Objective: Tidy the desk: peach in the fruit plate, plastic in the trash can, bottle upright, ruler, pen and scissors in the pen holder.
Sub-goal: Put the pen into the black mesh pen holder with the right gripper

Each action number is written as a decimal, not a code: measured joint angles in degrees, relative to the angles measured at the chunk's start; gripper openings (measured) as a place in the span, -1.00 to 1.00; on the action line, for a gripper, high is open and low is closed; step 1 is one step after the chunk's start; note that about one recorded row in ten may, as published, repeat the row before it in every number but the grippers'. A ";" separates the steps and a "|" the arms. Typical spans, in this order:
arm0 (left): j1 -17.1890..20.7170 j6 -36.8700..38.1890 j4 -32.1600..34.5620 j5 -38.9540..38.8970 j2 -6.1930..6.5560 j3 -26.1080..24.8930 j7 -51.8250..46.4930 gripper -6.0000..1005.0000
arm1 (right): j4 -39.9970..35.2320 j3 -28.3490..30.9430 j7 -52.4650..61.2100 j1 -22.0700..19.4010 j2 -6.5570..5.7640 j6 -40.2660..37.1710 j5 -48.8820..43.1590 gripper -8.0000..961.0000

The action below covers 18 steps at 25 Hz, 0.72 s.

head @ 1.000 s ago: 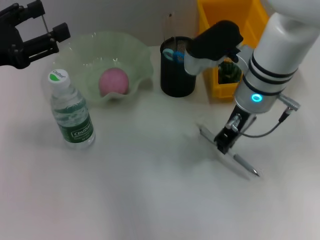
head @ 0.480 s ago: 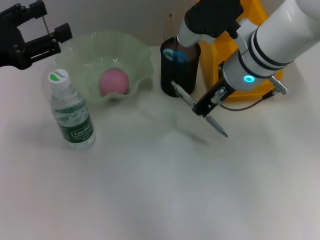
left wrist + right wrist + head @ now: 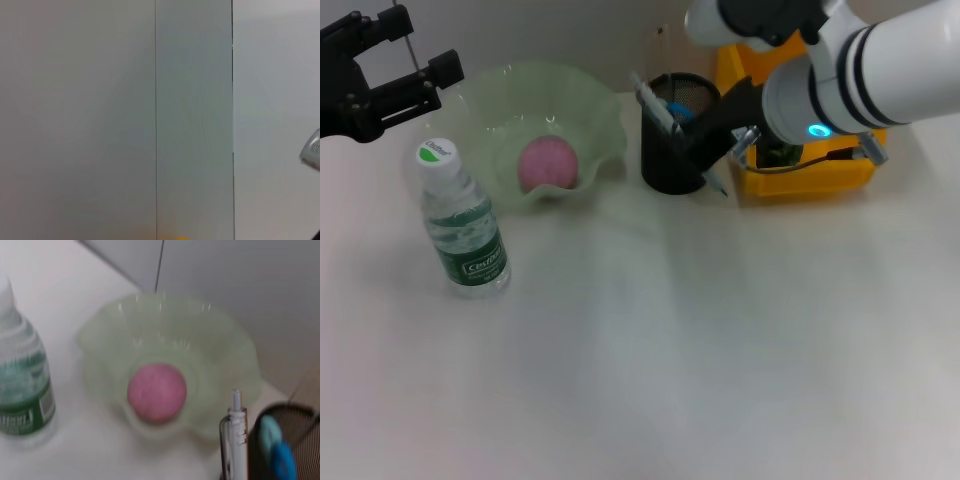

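The peach sat in the fruit plate, the bottle stood upright and the scissors were in the pen holder. The right tool gripped the pen tilted across the holder's rim. The left tool hung wide, idle. The ruler was unseen.

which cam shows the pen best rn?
Head view: the whole pen shows slanted across the pen holder rim, gripped by the right gripper. The right wrist view shows only its clicker end, close up. The left wrist view shows none of it.
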 joint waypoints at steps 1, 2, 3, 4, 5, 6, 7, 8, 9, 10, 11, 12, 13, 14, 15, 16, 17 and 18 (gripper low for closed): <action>0.02 0.00 -0.01 -0.01 0.00 -0.01 0.14 0.61 | -0.55 -0.06 -0.70 -0.88 0.00 1.50 0.80 -0.71; 0.03 -0.01 -0.01 -0.01 -0.01 -0.01 0.19 0.61 | -1.03 -0.09 -1.47 -1.76 0.00 3.13 1.75 -0.71; 0.08 -0.01 -0.02 -0.01 -0.02 0.00 0.19 0.61 | -1.20 -0.09 -2.05 -2.37 0.01 4.57 2.38 -0.71; 0.14 -0.01 -0.02 -0.02 -0.02 0.01 0.20 0.61 | -1.33 -0.09 -2.48 -2.82 0.01 5.73 2.80 -0.71; 0.18 -0.01 -0.02 -0.05 -0.02 0.01 0.20 0.61 | -1.33 -0.09 -2.66 -3.13 0.01 6.80 2.97 -0.71; 0.24 -0.01 -0.02 -0.07 -0.03 0.02 0.20 0.61 | -1.33 -0.09 -2.72 -3.34 0.02 7.76 3.01 -0.71; 0.30 -0.01 -0.02 -0.08 -0.03 0.02 0.20 0.61 | -1.32 -0.09 -2.81 -3.55 0.03 8.83 3.02 -0.71; 0.32 -0.02 -0.03 -0.10 -0.03 0.03 0.21 0.61 | -1.27 -0.09 -2.88 -3.72 0.05 9.93 3.03 -0.71; 0.34 -0.02 -0.06 -0.11 -0.03 0.03 0.24 0.61 | -1.21 -0.09 -2.95 -3.87 0.07 10.95 3.11 -0.71; 0.36 -0.02 -0.08 -0.11 -0.03 0.04 0.28 0.61 | -1.13 -0.15 -3.05 -4.02 0.09 12.04 3.30 -0.71; 0.37 -0.02 -0.11 -0.11 -0.03 0.04 0.33 0.61 | -1.06 -0.29 -3.08 -4.15 0.09 13.03 3.57 -0.71; 0.36 -0.02 -0.12 -0.11 -0.03 0.04 0.38 0.61 | -0.98 -0.45 -3.12 -4.32 0.07 14.21 3.87 -0.71; 0.36 -0.02 -0.16 -0.11 -0.03 0.04 0.43 0.61 | -0.92 -0.59 -3.13 -4.45 0.03 15.35 4.18 -0.71; 0.36 -0.02 -0.25 -0.11 -0.03 0.04 0.53 0.61 | -0.87 -0.69 -3.16 -4.58 0.01 16.40 4.35 -0.71; 0.35 -0.02 -0.45 -0.11 -0.03 0.04 0.71 0.61 | -0.83 -0.77 -3.17 -4.70 0.01 17.30 4.44 -0.71; 0.33 -0.03 -0.60 -0.11 -0.03 0.04 0.83 0.61 | -0.71 -1.02 -3.18 -4.87 0.00 19.02 4.46 -0.71; 0.31 -0.05 -0.71 -0.11 -0.03 0.04 0.94 0.61 | -0.60 -1.22 -3.18 -4.97 0.00 20.18 4.46 -0.71; 0.29 -0.07 -0.74 -0.11 -0.02 0.04 0.99 0.61 | -0.45 -1.49 -3.19 -5.08 -0.01 21.36 4.47 -0.71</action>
